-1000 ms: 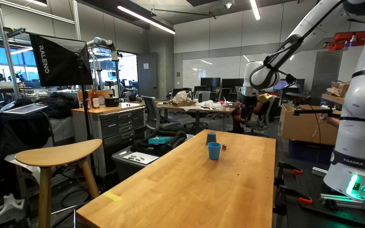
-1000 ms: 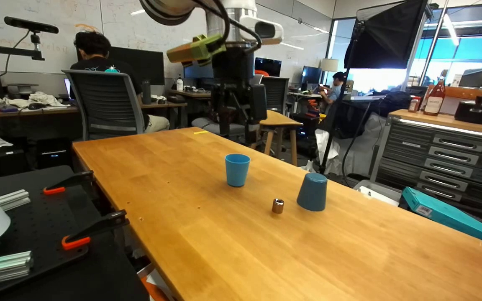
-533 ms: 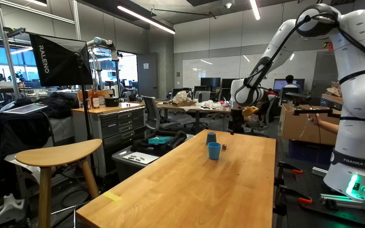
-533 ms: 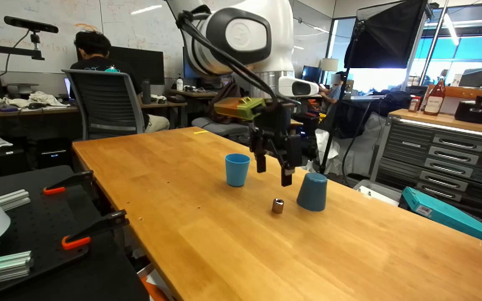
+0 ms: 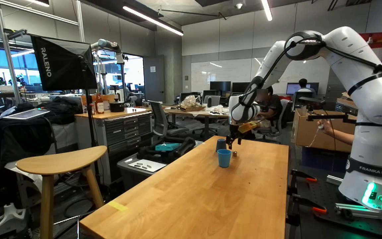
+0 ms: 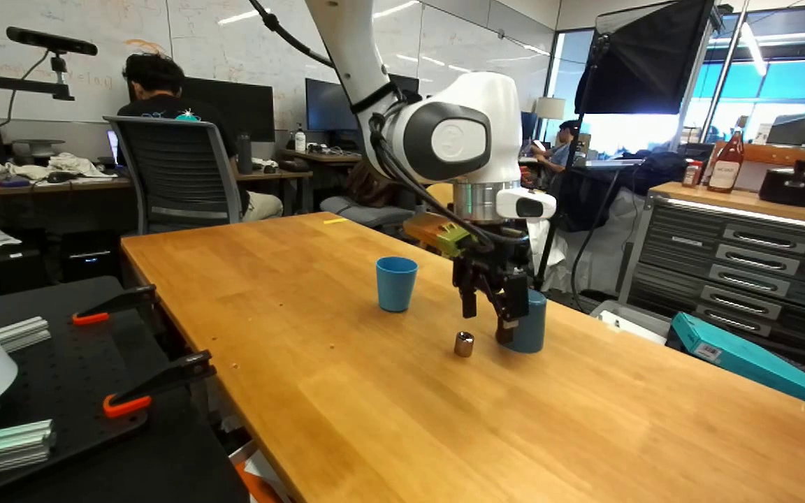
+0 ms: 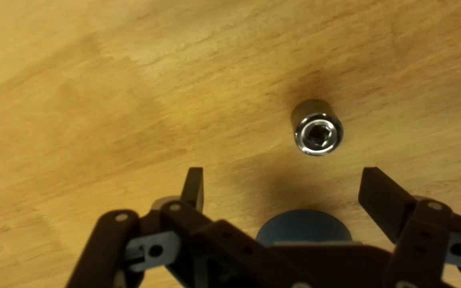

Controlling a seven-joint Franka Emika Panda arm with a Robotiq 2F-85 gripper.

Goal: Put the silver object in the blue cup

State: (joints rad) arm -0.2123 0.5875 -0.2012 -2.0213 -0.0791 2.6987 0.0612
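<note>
The silver object (image 6: 464, 344), a small shiny metal cylinder with a hole in its top, stands on the wooden table. It shows in both exterior views (image 5: 234, 154) and in the wrist view (image 7: 317, 130). The blue cup (image 6: 396, 285) stands upright with its mouth up; it also shows in an exterior view (image 5: 224, 158) but not in the wrist view. My gripper (image 6: 488, 323) is open and empty, pointing down above the table close to the silver object. In the wrist view, the silver object lies ahead of the fingertips (image 7: 282, 172), right of the middle, not between them.
A darker blue-grey cup (image 6: 534, 325) stands upside down beside the silver object, right by my fingers; its top shows under the gripper in the wrist view (image 7: 303, 226). The wooden table (image 6: 291, 391) has clamps (image 6: 165, 381) near one edge.
The arm has come down and across the table from high above it, bringing the open gripper close to the silver object and the upside-down cup. The cups and silver object have not moved.
</note>
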